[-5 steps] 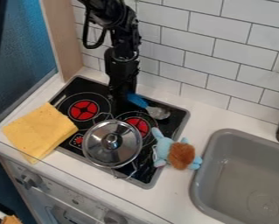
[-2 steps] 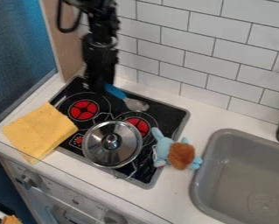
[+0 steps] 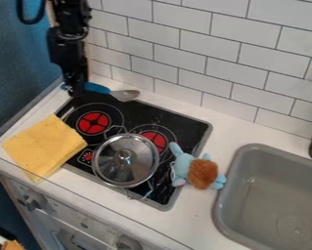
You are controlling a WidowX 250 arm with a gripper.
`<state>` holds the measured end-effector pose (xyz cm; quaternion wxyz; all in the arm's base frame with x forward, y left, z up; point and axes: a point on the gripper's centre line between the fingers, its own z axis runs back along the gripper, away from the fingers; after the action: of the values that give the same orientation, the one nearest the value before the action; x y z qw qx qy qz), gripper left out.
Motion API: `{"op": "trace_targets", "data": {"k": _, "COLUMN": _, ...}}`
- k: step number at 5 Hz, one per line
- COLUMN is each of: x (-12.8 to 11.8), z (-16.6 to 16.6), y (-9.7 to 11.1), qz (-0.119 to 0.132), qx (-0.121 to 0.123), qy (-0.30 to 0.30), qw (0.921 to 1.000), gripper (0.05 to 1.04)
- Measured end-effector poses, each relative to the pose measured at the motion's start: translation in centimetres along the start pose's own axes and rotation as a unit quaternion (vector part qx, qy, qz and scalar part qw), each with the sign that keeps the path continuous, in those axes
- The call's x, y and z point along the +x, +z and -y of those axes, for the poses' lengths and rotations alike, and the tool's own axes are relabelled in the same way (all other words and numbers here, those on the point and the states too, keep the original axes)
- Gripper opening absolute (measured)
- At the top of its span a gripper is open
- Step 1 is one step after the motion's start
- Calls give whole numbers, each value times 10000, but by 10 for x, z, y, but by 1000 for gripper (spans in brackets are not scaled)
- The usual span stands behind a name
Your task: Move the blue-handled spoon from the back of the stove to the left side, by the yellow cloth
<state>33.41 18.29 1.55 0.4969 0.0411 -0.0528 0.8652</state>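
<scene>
White tiled wall (image 3: 204, 49) | hand (image 3: 75, 92) pinching blue-handled, round-ended spoon (image 3: 123, 95) | glassy stovetop (image 3: 184, 123) | flat yellow cloth (image 3: 44, 146)

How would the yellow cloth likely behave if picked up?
The cloth would probably droop from a grip, since it lies flat and hangs over the counter's front edge. It looks thin, so likely light for its size. Its matte surface suggests it would not be very slippery.

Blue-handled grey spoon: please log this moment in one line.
black robot hand | holding blue-handled grey spoon | near back corner of black stovetop | shiny metal pot, lid on | yellow cloth left of it
</scene>
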Motion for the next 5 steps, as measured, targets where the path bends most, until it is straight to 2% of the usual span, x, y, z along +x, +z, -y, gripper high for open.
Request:
{"op": "trace_targets", "data": {"k": 1, "x": 10, "z": -25, "y": 8, "qz": 91, "qx": 296, "qy": 1196, "qw": 9923, "gripper": 443}}
{"op": "trace_targets", "data": {"k": 2, "x": 21, "z": -40, "y": 2, "qz": 286, "qx": 555, "qy": 2387, "qw": 9691, "gripper": 443}}
{"op": "trace_targets", "data": {"k": 3, "x": 26, "z": -40, "y": 1, "qz": 442, "qx": 479, "qy": 3572, "qw": 9317, "gripper": 443}}
{"op": "trace_targets", "data": {"k": 4, "x": 34, "z": -36, "y": -16, "qz": 720, "qx": 608, "qy": 4657, "qw": 8799, "gripper": 443}}
{"op": "trace_targets", "data": {"k": 5, "x": 43, "z": -34, "y": -38, "qz": 740, "qx": 776, "qy": 5421, "qw": 8334, "gripper": 443}}
